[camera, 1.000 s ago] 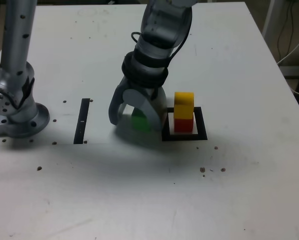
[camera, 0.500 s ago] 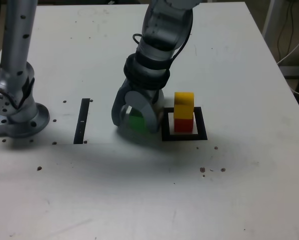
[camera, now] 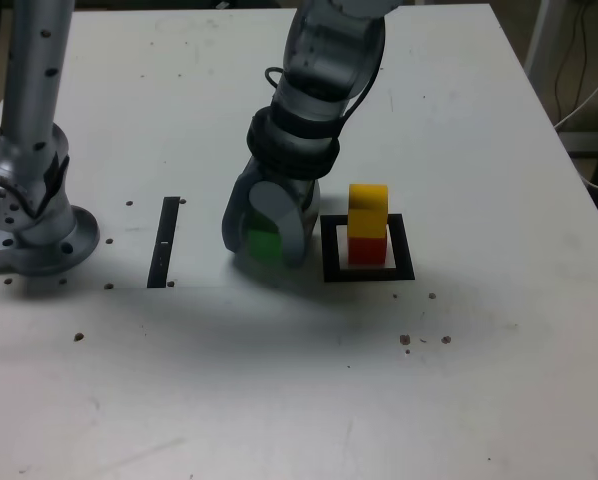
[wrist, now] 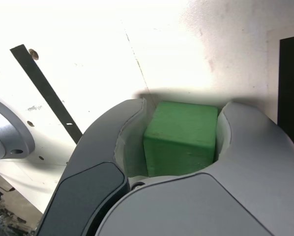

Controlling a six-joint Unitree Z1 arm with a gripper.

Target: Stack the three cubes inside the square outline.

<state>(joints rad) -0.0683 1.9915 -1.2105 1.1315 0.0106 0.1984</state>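
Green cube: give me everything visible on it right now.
The green cube is a small solid block, matte, with faintly grained faces and slightly rounded edges. It sits upright on the white table, between the jaws of the gripper, which are shut on two opposite sides. In the exterior view it lies just left of the square outline, outside it.

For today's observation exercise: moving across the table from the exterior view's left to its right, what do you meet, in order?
Grey arm base → thin black strip → tool closed on the green cube → square outline holding the yellow cube stacked on the red cube.
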